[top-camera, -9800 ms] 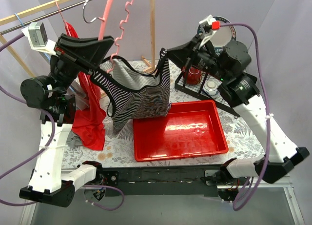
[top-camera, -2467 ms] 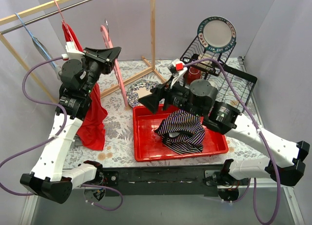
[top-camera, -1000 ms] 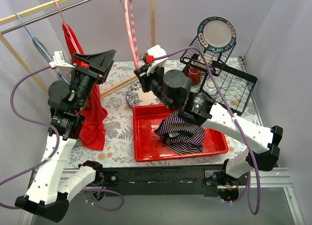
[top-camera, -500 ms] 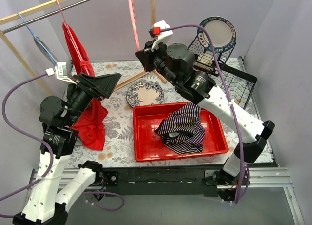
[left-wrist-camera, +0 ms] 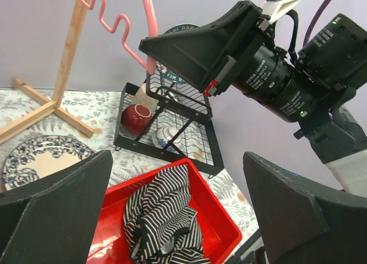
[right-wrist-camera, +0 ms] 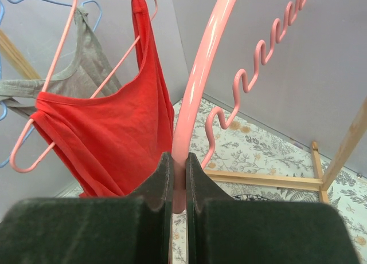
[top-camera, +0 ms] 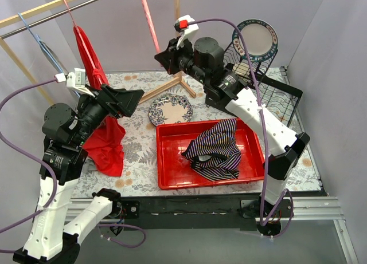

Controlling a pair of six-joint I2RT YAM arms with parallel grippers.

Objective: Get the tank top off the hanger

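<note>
Far left, under the rail [top-camera: 51, 16]: a red garment [top-camera: 94, 103] hanging down to the tabletop [top-camera: 137, 155], with a grey garment [right-wrist-camera: 86, 75] behind it in the right wrist view.

Just right of the red garment: left end effector [top-camera: 131, 98], raised above the tabletop, spread wide and holding nothing, aimed toward the middle of the scene.

Next, flat on the tabletop: a patterned plate [top-camera: 170, 109], just beyond the far edge of a red tray [top-camera: 172, 166].

Inside that tray, toward its right half: the striped tank top [top-camera: 215, 152], crumpled in a heap, fully off its hanger, touched by neither arm.

High above the plate and well apart from the tank top: the pink hanger [top-camera: 148, 18], bare and tilted. Pinched low on its smooth arm by the right end effector [top-camera: 162, 56], with fingers [right-wrist-camera: 157, 184] pressed tight on either side of the pink bar in the right wrist view. Hook out of frame at the top; impossible to tell whether on the rail.

Far right: a black wire dish rack [top-camera: 275, 86], with a round plate [top-camera: 254, 39] standing upright at its back and a red cup [left-wrist-camera: 136, 118] inside.
</note>
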